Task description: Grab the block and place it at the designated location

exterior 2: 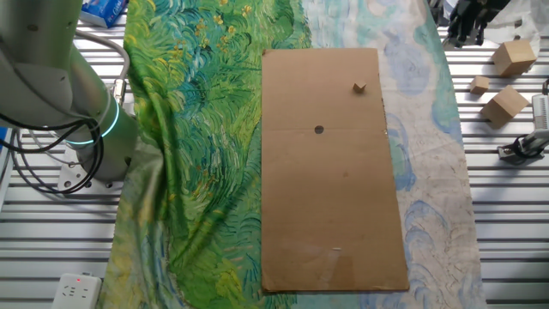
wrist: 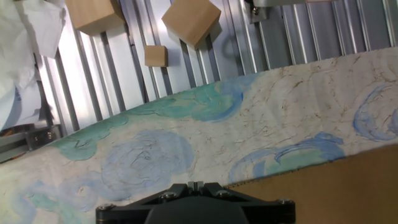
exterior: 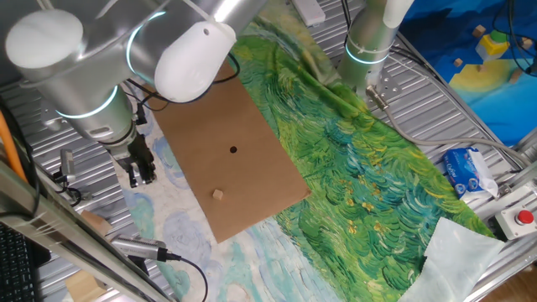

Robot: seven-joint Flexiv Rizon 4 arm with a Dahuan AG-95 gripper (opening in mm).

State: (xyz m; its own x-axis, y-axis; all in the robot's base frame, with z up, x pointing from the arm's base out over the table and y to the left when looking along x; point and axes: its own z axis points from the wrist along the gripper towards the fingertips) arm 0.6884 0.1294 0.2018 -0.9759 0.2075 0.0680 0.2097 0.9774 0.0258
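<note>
The block (exterior: 217, 195) sits free on the brown cardboard sheet (exterior: 252, 143), close to one of its long edges, and the designated location (exterior: 232, 150), a small black dot, lies nearer the middle of the same sheet, apart from the cube. The end effector (exterior: 141, 172) hangs off the sheet, over the pale blue part of the patterned cloth (exterior: 361, 168), grasping nothing. Its fingers are pressed together.

The step in hand looks like the approach. To do it well, the arm should travel over the cube first, square its fingers to two flat faces, and only then descend with the fingers spread wide enough to clear such a small piece. A glancing touch would likely skate it across the smooth cardboard.

The other fixed view, looking almost straight down, gives the truest layout: cube (exterior 2: 359, 87) and dot (exterior 2: 319, 130) on the sheet, with three loose wooden blocks (exterior 2: 513, 57) on the ribbed metal worktop (exterior 2: 506, 215) beyond the cloth. The hand view shows neither cube nor dot, only cloth, a strip of cardboard edge (wrist: 348, 180) and those spare blocks (wrist: 191, 20), so it cannot yet guide the grasp.
</note>
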